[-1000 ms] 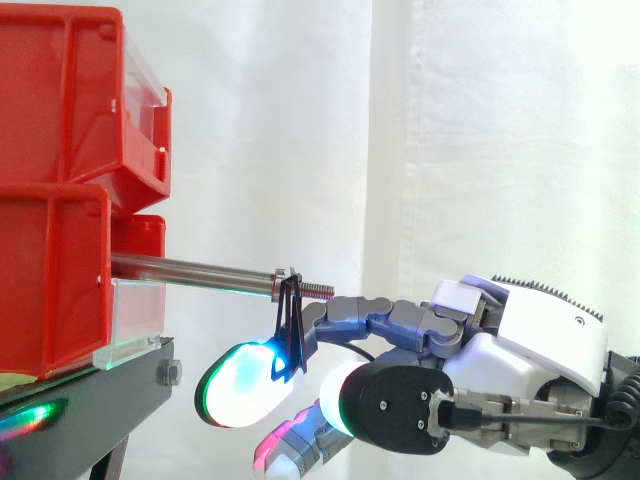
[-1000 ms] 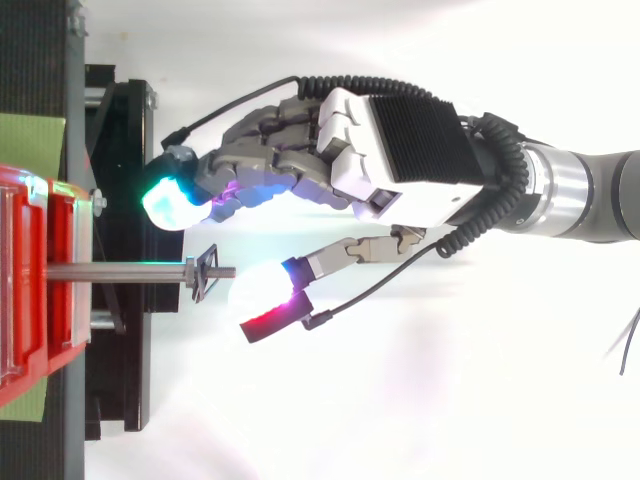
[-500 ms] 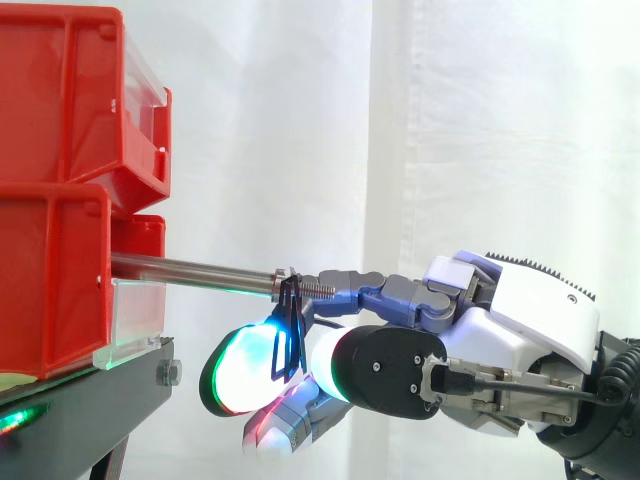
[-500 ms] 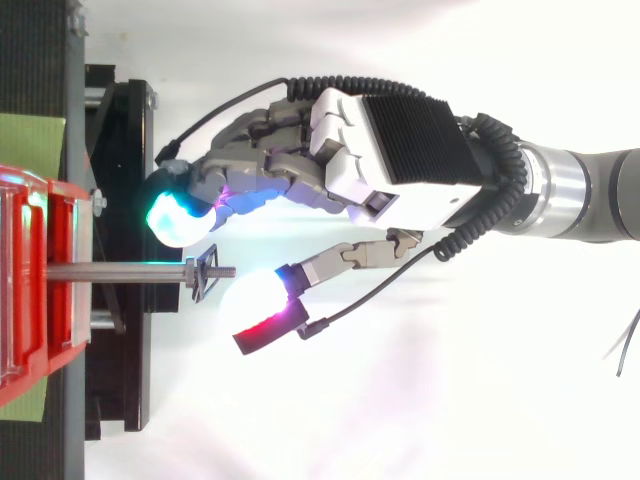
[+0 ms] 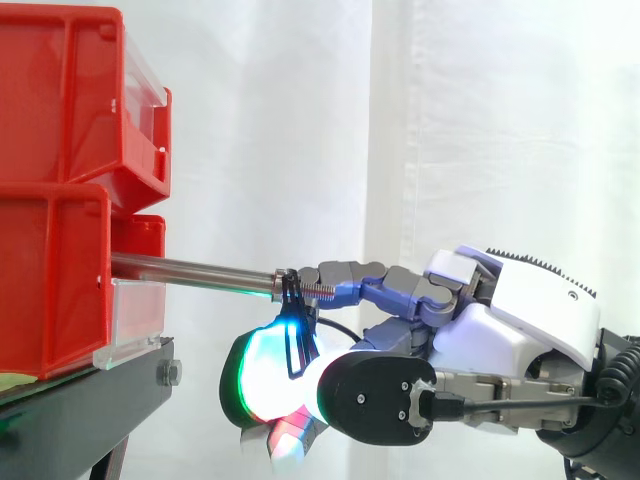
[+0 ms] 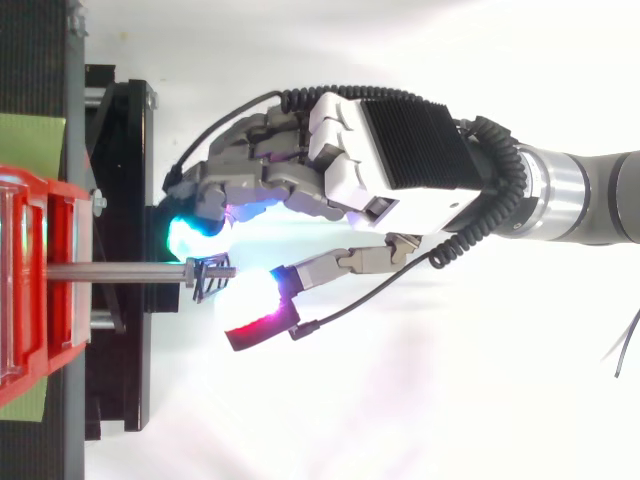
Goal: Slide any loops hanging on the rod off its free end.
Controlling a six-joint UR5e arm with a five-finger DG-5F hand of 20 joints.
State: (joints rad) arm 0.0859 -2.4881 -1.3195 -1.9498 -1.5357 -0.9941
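Note:
A steel rod [image 5: 190, 270] juts rightward out of the lower red bin [image 5: 50, 290]. A thin black loop [image 5: 296, 335] hangs from the rod beside its threaded free end [image 5: 325, 290]. In the top view the loop [image 6: 208, 280] sits between a cyan-glowing fingertip [image 6: 190, 238] and the white-and-red thumb pad [image 6: 255, 298]. Both pads touch it, one from each side. My hand [image 6: 400, 150] reaches in from the right, its palm [image 5: 520, 320] level with the rod's end, and its other fingers lie along the rod's tip.
Two red bins are stacked at the left, the upper one [image 5: 70, 100] above the rod. They rest on a black stand [image 5: 90, 400] whose edge lies under the rod. A white curtain hangs behind.
The hand has stayed about where it was. The cyan fingertip and the thumb pad have closed in from both sides onto the loop, which now hangs a little further right.

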